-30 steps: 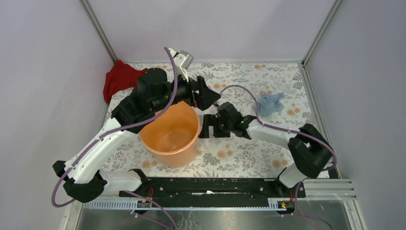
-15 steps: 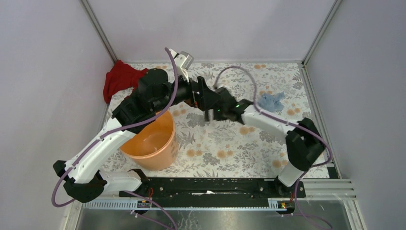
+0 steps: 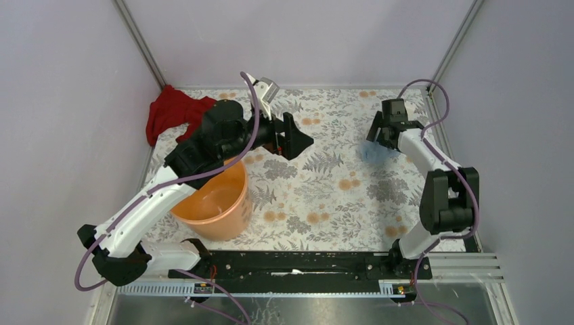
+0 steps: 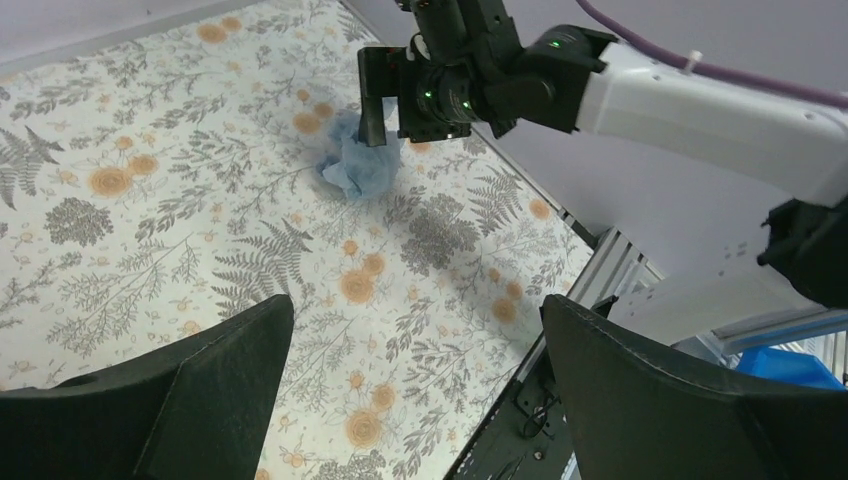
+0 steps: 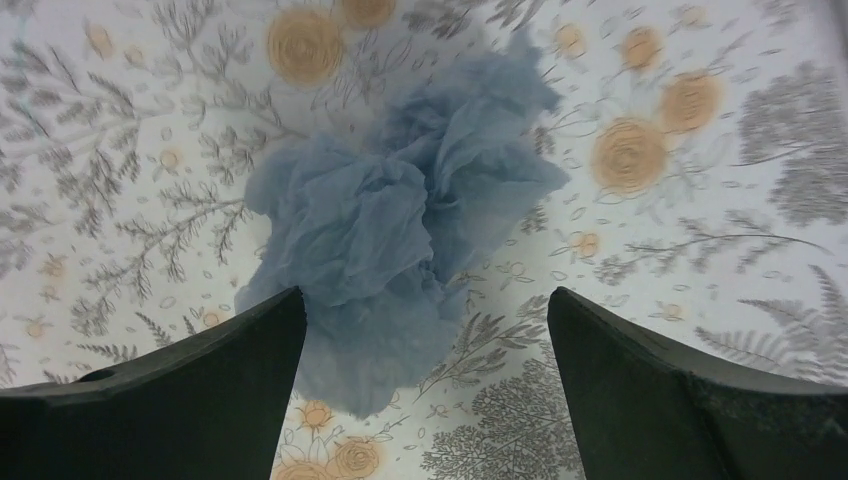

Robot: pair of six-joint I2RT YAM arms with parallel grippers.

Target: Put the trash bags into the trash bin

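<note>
Hovering with jaws spread, the right gripper (image 5: pixel 422 300) is just above the crumpled pale blue trash bag (image 5: pixel 400 215), which lies well right of the orange bucket (image 3: pixel 210 203). The left gripper (image 4: pixel 415 305) is spread too, empty.

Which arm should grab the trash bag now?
Right. The right gripper hangs open directly over the trash bag, straddling it. The left gripper, also open, is over the middle of the table, well away from it.
</note>
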